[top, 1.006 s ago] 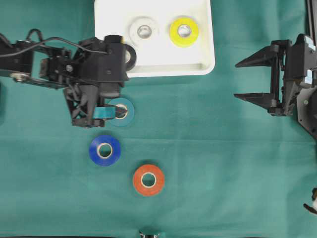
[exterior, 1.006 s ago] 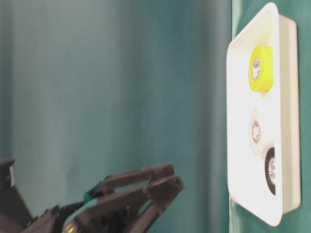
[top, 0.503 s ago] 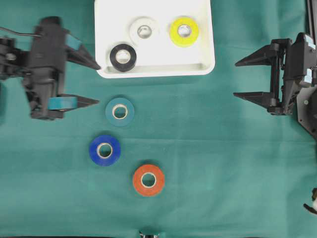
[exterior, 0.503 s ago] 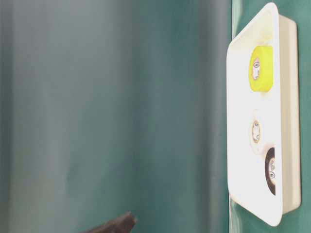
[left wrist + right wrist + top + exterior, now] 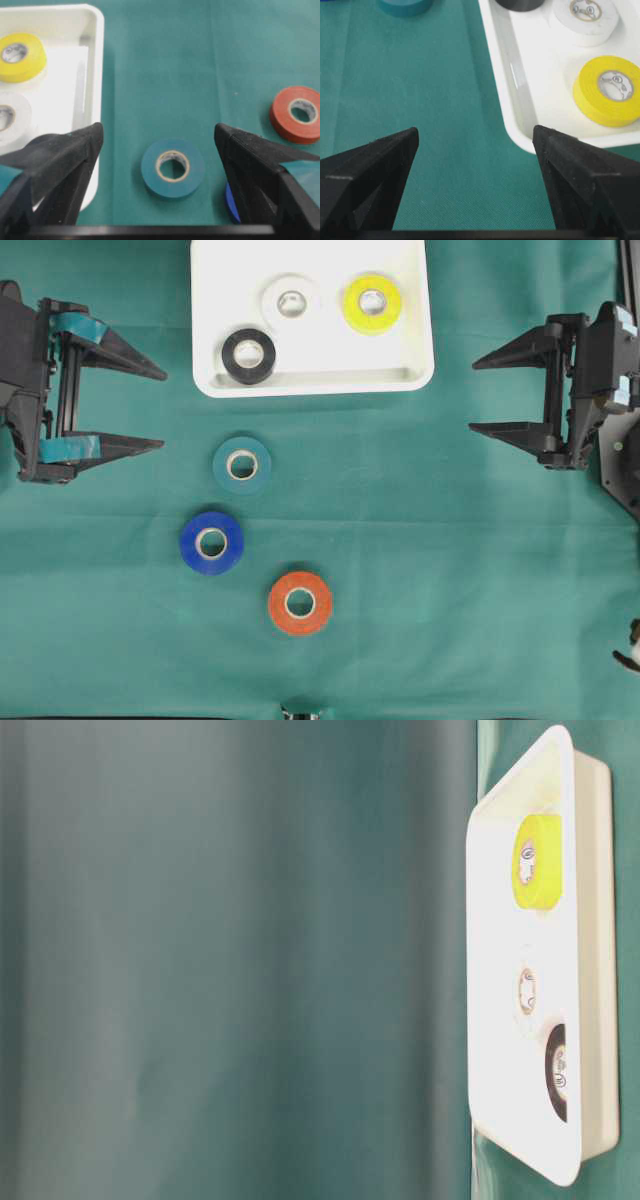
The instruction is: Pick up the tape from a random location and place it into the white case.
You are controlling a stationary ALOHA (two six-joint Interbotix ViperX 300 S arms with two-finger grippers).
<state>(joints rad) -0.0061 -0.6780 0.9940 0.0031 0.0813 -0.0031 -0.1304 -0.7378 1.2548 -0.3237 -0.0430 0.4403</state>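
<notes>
The white case (image 5: 318, 386) lies at the top centre with a black tape (image 5: 249, 356), a white tape (image 5: 291, 302) and a yellow tape (image 5: 372, 303) flat inside it. On the cloth below it lie a teal tape (image 5: 241, 464), a blue tape (image 5: 212, 542) and an orange-red tape (image 5: 299, 603). My left gripper (image 5: 163, 409) hovers at the left edge, open and holding nothing, pointing toward the teal tape (image 5: 172, 168). At the right edge, my right gripper (image 5: 474, 398) is open and holds nothing, beside the case's corner (image 5: 512, 100).
A green cloth (image 5: 430, 570) covers the whole table. The table-level view shows only the case (image 5: 500, 1020) on edge with the yellow tape (image 5: 537, 862), the white tape and the black tape (image 5: 557, 1072) in it. Bare cloth separates the loose rolls from the right gripper.
My left arm has drawn back to the left, away from the case's lower-left corner and the teal tape, and has left the table-level view. The black tape now shows fully. The right arm stays still.
</notes>
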